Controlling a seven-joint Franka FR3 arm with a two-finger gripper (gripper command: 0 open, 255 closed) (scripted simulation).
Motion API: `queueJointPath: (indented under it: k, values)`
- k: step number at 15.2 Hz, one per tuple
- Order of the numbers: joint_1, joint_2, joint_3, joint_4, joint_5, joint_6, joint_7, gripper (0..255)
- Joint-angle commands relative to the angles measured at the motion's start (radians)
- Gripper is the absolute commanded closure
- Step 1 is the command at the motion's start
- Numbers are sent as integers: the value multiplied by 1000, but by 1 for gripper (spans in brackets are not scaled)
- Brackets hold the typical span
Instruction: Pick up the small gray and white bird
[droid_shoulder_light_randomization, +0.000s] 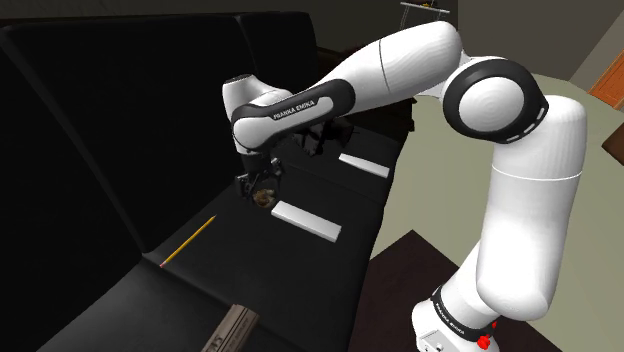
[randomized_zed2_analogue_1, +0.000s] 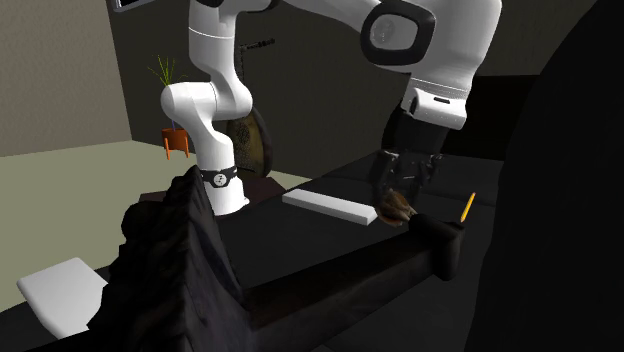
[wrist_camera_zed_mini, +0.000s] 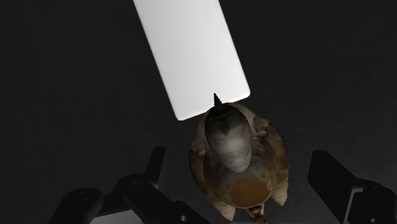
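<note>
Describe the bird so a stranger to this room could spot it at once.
On the seat of the long black sofa, find the flat white slab nearest the yellow pencil. At that slab's end sits the bird: small, brown-bodied, grey-headed and rounded, unlike the flat slab and thin pencil nearby.

White letters reading FRANKA EMIKA run along the dark band on the arm. Lettering on its base ring is too small to read.
</note>
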Motion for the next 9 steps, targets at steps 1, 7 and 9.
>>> queueJointPath:
  k: [1, 7, 9]
  values:
    - [2, 10, -1, -8, -3, 18, 4, 0]
    - [1, 9, -1, -11, -3, 19, 3, 255]
    - [1, 9, -1, -11, -3, 19, 3, 255]
